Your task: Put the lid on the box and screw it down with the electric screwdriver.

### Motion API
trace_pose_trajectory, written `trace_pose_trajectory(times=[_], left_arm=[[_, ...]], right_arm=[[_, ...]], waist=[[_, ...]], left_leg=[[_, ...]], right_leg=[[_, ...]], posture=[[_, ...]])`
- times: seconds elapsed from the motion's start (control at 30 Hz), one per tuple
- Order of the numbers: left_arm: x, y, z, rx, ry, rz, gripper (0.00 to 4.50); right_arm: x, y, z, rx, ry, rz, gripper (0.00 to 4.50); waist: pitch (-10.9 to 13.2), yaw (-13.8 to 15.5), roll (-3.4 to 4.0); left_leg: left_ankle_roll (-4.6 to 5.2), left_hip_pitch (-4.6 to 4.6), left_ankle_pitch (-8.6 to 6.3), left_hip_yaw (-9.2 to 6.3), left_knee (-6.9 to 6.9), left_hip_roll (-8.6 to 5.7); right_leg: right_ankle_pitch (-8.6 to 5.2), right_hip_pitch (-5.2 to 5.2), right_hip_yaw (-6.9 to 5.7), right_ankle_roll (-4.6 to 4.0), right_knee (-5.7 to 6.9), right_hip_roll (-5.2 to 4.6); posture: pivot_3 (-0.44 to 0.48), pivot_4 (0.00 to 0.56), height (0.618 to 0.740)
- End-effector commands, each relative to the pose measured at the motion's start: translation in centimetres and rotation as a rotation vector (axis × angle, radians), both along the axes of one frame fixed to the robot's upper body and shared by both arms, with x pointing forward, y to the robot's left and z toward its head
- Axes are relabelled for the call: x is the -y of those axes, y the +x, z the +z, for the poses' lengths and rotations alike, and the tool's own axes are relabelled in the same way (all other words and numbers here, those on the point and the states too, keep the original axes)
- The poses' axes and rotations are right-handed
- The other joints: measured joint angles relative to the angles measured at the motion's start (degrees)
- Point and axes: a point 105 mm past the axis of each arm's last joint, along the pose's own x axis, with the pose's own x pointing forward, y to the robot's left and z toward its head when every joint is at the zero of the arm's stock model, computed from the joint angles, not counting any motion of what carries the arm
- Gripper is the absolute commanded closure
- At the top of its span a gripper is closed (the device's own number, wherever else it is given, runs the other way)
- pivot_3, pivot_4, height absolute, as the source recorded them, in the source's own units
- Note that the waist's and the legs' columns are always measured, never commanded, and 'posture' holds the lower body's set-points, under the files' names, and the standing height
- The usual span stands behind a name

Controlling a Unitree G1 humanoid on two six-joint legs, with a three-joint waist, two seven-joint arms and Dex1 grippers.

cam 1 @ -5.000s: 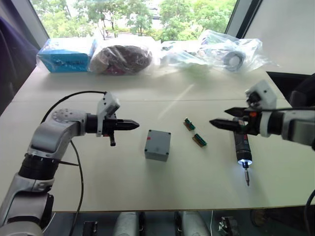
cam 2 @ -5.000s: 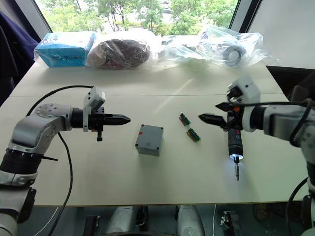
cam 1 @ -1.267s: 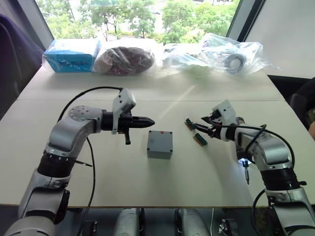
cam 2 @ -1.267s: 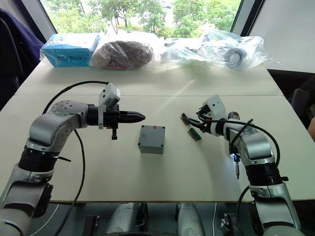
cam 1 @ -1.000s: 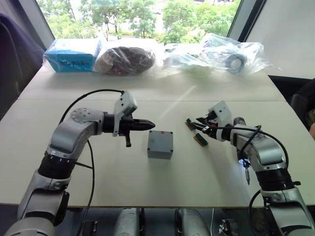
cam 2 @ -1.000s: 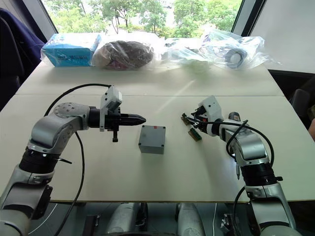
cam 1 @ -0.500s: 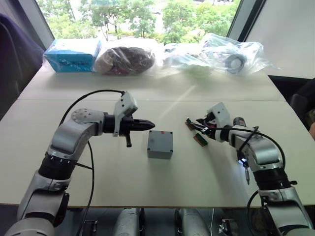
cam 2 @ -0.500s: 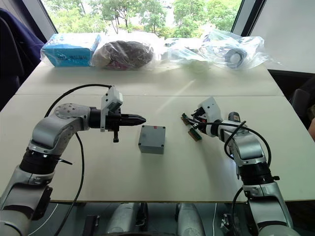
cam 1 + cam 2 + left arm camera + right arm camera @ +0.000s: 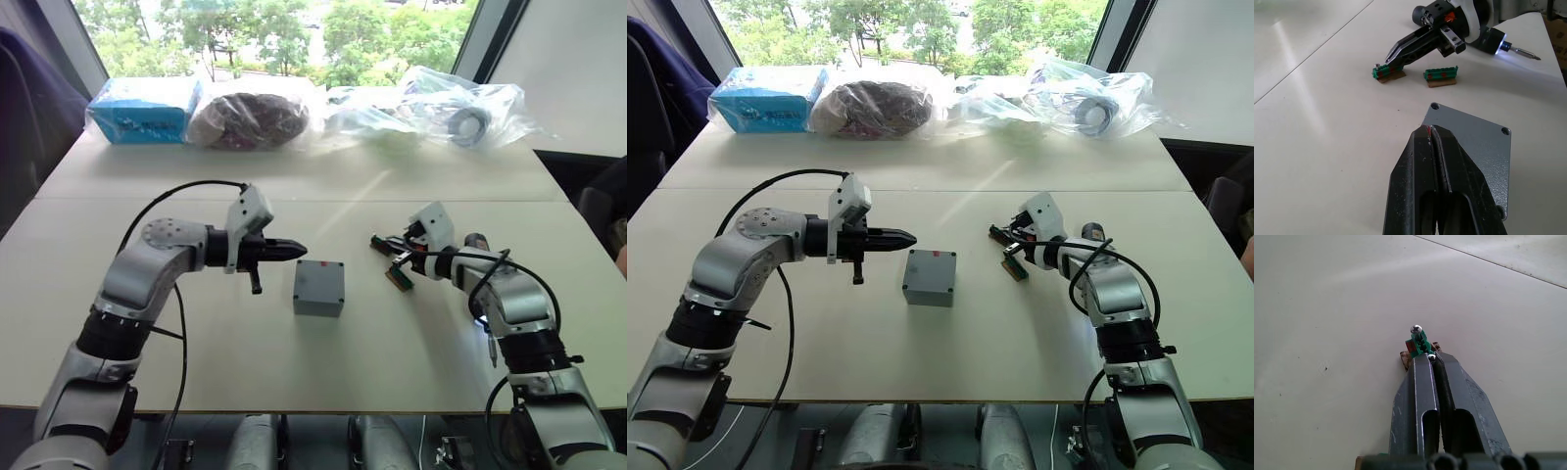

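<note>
Box [image 9: 318, 287] lies lidded; left end effector [image 9: 1431, 131] pressed together; right end effector [image 9: 1430, 357] pinching small screw in green connector block [image 9: 1419, 341].

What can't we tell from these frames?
- Lid: in the left wrist view its near corners are covered by the left gripper, so it is unknown whether there are screws there.
- Electric screwdriver: in the eye views its body is hidden behind the right arm.
- Right gripper: its shut jaws cover the contact with the small screw in the green connector block, so it is unclear how firmly they pinch it.
</note>
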Motion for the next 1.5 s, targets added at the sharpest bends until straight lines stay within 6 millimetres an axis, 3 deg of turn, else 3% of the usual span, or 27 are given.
trace_pose_trajectory(times=[0.03,0.33,0.5,0.67,0.8,1.0,1.5], left_arm=[[0.0,-0.1,0.4,0.030,-0.005,-0.008,4.50],[-0.2,0.0,0.2,0.025,-0.007,-0.003,4.50],[-0.8,-0.4,0.5,0.016,0.001,-0.014,4.50],[-2.0,-1.6,-0.5,-0.026,0.055,-0.034,4.50],[-2.1,-2.1,-0.9,-0.040,0.070,-0.043,4.50],[-1.7,-2.3,-1.0,-0.040,0.060,-0.040,4.50],[-1.1,-2.3,-1.1,-0.036,0.051,-0.047,4.50]], right_arm=[[-0.3,0.0,2.3,0.083,0.019,0.020,4.43],[0.0,-0.5,4.7,0.165,0.041,0.026,4.43],[-2.6,-2.8,7.1,0.222,0.086,0.166,4.43],[-6.7,-6.7,6.8,0.182,0.156,0.341,4.43],[-8.2,-7.7,5.6,0.144,0.154,0.374,4.43],[-8.1,-7.4,4.3,0.112,0.150,0.341,4.43],[-7.4,-7.2,3.3,0.086,0.116,0.323,4.43]], waist=[[0.0,0.0,0.00],[0.0,0.1,0.00],[0.0,-0.1,0.00],[0.0,0.0,0.00],[0.0,0.1,0.00],[0.0,0.3,0.00],[0.0,0.2,0.00]], left_leg=[[0.00,0.00,0.00,0.00,0.00,0.00],[-0.01,0.00,0.00,0.00,0.00,0.00],[-0.01,0.00,0.00,-0.02,0.00,0.02],[0.00,0.01,0.00,-0.01,-0.01,0.13],[0.20,0.01,-0.12,-0.01,-0.01,0.16],[0.24,0.02,-0.14,0.00,0.01,0.13],[0.24,0.02,-0.14,-0.01,0.01,0.16]], right_leg=[[0.00,0.00,0.00,0.00,0.00,0.00],[0.00,0.00,0.00,0.00,0.00,0.00],[0.00,-0.01,0.00,0.00,0.01,0.01],[0.00,-0.01,0.00,0.00,0.00,0.08],[0.01,-0.01,0.00,-0.02,0.02,0.09],[0.01,0.00,0.00,-0.03,0.02,0.09],[0.01,-0.01,0.00,-0.03,0.02,0.13]], posture=[[0.000,0.150,0.740],[0.000,0.150,0.740],[0.000,0.150,0.740],[0.000,0.150,0.740],[0.000,0.150,0.740],[0.000,0.150,0.740],[0.000,0.150,0.740]])
